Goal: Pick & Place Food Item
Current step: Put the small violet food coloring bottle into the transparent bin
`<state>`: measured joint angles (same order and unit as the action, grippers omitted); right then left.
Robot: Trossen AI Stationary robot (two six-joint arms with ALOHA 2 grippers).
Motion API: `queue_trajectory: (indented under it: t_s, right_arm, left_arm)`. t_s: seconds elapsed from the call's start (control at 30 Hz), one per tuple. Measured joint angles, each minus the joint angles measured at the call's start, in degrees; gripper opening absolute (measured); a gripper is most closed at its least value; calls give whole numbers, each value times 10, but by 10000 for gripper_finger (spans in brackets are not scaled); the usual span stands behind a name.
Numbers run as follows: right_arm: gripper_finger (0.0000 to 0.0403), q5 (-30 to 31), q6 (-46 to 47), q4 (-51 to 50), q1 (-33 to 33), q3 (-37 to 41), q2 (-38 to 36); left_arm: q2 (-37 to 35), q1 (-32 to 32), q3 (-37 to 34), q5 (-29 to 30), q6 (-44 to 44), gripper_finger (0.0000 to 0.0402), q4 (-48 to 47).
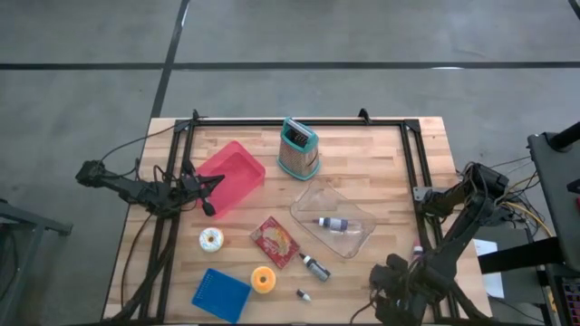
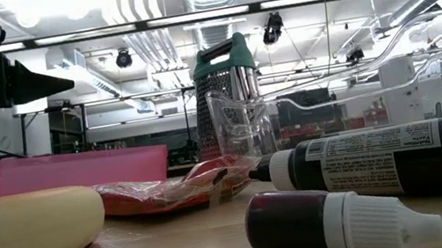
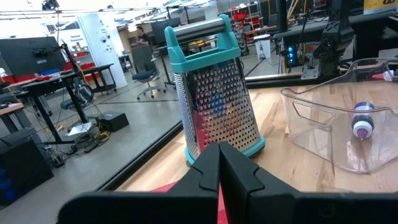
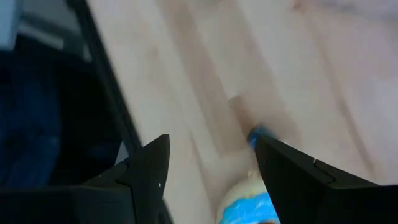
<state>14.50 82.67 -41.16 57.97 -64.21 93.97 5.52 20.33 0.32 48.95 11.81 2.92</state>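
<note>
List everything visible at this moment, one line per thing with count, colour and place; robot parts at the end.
Table: one, light wood, dark frame rails along its sides.
Bin: one, pink, left of centre, by the left gripper.
Grater: one, steel with teal trim, upright at the far middle.
Clear container: one, transparent, right of centre, holding a dark bottle.
Snack packet: one, red, table centre.
Donuts: two, one white-iced, left of the packet, and one blue-iced, under the right gripper.
Yellow ring: one, near edge.
Blue square piece: one, near-left corner.
Loose bottles: three, two dark with white caps, a larger and a smaller, near middle, and one with a pink cap by the right rail.
Left gripper: shut, over the bin's edge.
Right gripper: open, at the near-right edge.
</note>
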Motion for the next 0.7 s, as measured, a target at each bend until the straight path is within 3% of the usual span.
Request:
queue_trajectory:
  t_s: [0.7]
  right_arm:
    - [231,-16,-65,92,24,110,0]
  left_arm:
    - [0,0,0,0,0,5,0]
